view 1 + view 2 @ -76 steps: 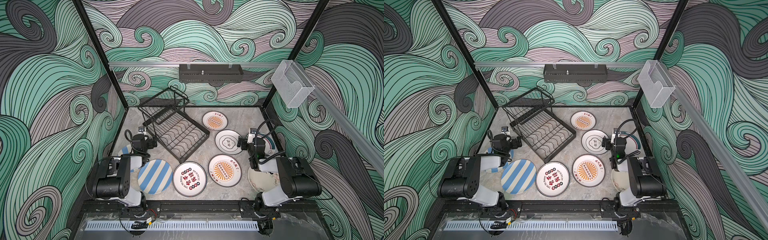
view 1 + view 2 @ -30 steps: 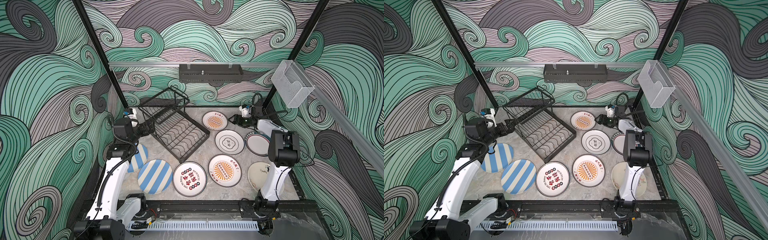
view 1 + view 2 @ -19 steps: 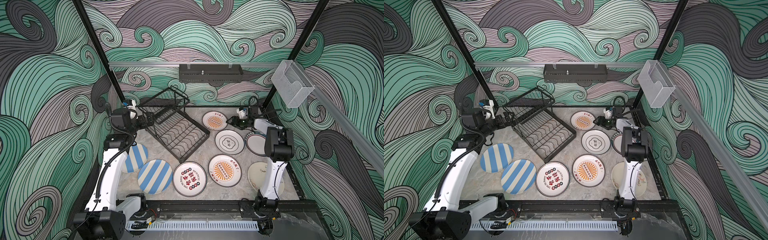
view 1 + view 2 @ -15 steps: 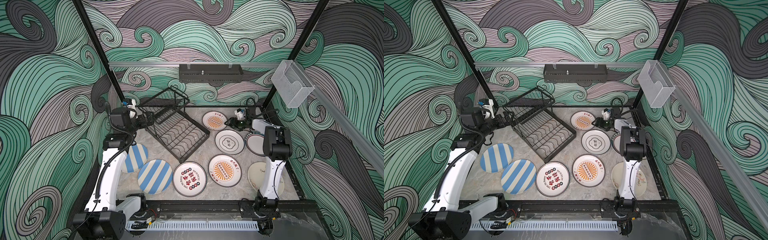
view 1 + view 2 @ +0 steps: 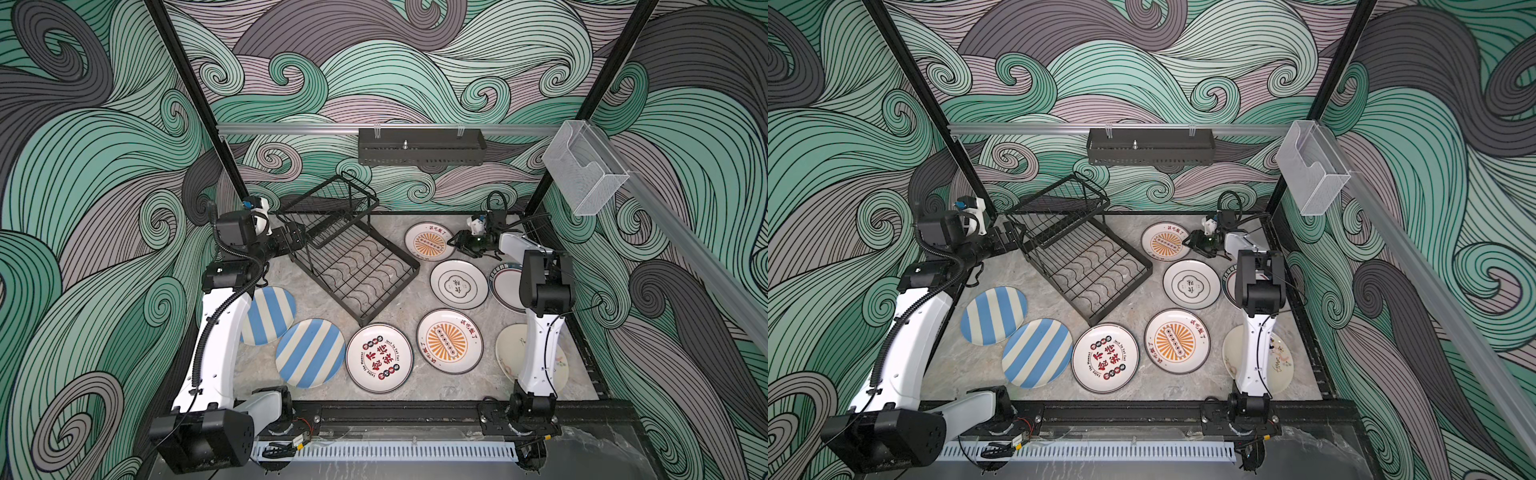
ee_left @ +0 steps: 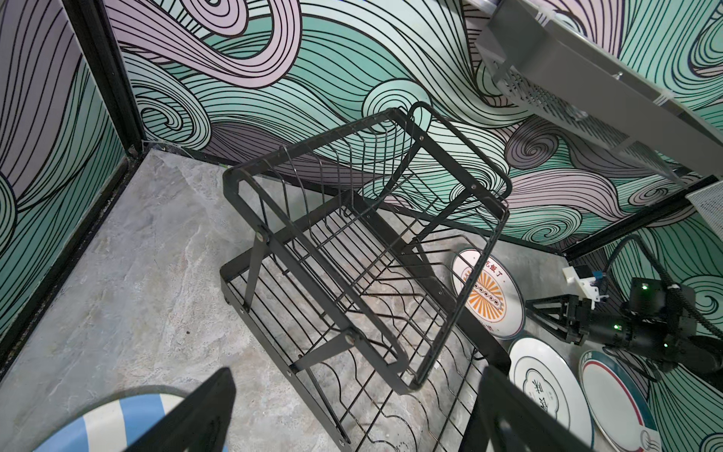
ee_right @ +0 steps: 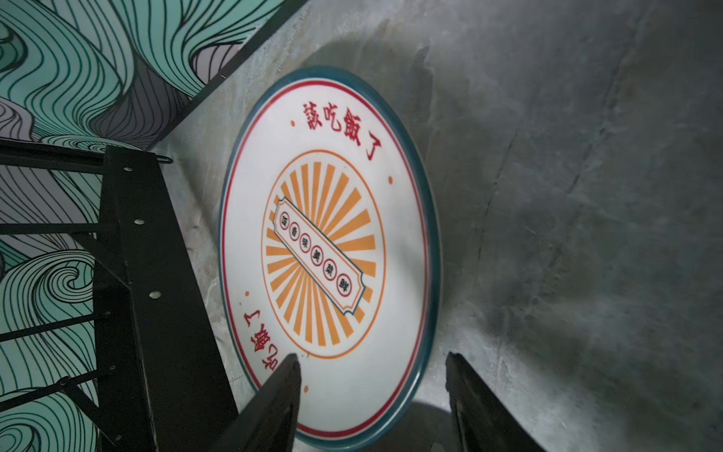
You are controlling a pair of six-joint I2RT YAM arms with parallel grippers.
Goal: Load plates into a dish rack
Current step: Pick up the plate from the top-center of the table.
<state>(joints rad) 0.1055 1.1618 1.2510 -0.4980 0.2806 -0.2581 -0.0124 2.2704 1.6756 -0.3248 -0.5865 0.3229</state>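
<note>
Right gripper (image 7: 371, 357) open at the far sunburst plate (image 5: 430, 242); all eight plates lay flat on the bench (image 5: 428, 386).

Your right gripper's jaws stood apart low at that plate's rim by the bench's far edge. One finger was over the plate's face and the other past its rim, and they pinched nothing. Your left gripper (image 5: 300, 237) was also spread wide and held nothing, just beside the rack (image 5: 353, 266) on its left. The rack stood skewed toward the bench's far left corner. The striped plates (image 5: 994, 313) lay touching near the left edge, and the other plates were spread along the near and right edges.
</note>
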